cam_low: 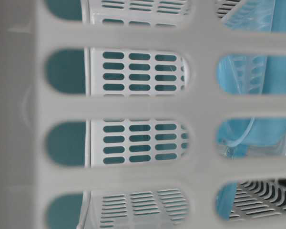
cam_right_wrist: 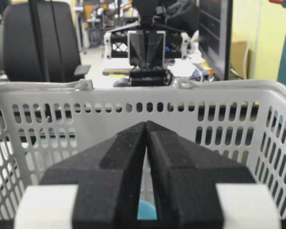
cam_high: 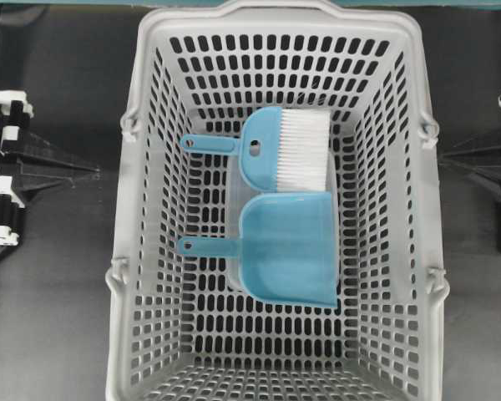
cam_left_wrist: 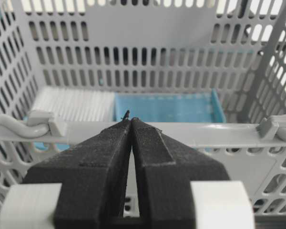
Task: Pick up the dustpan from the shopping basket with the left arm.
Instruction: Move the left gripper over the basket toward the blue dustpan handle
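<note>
Start, nothing grasped: left gripper (cam_left_wrist: 130, 123) and right gripper (cam_right_wrist: 146, 125) parked outside shopping basket (cam_high: 142, 100), jaws pressed together; next, spread left jaws, reach dustpan (cam_high: 288, 251) handle at 9 o'clock.

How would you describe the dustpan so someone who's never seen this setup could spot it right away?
Look inside the large grey shopping basket in the middle of the overhead view. Two light blue things lie on its floor; the dustpan is the lower one in that view. Unlike the hand brush above it, it has no white bristles, just a flat squarish scoop with a thin handle.
</note>
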`<state>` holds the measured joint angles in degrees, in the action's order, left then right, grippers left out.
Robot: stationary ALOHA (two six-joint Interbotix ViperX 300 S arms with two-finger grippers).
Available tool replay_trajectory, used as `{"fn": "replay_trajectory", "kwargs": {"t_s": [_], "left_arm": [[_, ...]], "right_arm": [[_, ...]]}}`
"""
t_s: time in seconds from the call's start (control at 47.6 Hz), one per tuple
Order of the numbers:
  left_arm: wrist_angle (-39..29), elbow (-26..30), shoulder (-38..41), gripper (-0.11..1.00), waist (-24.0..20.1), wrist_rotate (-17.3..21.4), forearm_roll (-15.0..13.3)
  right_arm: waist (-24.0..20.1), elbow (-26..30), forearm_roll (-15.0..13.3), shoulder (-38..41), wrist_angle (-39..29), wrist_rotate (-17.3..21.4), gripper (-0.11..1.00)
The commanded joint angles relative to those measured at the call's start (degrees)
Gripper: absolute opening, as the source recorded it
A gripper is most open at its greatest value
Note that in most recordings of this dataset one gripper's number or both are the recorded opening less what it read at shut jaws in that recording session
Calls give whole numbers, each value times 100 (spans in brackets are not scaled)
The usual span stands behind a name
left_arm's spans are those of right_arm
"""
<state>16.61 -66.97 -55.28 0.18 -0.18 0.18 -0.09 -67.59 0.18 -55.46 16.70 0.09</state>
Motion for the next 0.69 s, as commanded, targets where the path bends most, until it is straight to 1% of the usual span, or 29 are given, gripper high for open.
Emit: {"fn": "replay_trajectory", "kwargs": {"t_s": [0.0,0.021,0.063,0.084,0.126,0.357,0.378,0.525,0.672], "left_arm": [[-246,193,79,6,9,-141,237],[-352,255,79,5,9,-167,237],[-589,387,97,2,9,-220,237],[-712,466,105,0,9,-246,237],[-967,624,105,0,9,-255,237],[-2531,1793,308,0,35,-237,229],[-2777,1969,404,0,44,-237,237],[-3911,2848,1011,0,141,-229,237],[-5019,3876,1942,0,290,-185,237]], "right_arm": [[-18,70,9,35,62,44,0],[-18,53,26,26,62,35,0],[-18,53,53,18,62,35,5],[-18,53,53,9,62,35,5],[-18,53,53,9,53,35,-1],[-18,53,53,-53,44,26,-1],[-18,62,53,-62,35,26,-1],[-18,53,62,-62,35,35,-1],[-18,44,62,-62,9,35,-1]]}}
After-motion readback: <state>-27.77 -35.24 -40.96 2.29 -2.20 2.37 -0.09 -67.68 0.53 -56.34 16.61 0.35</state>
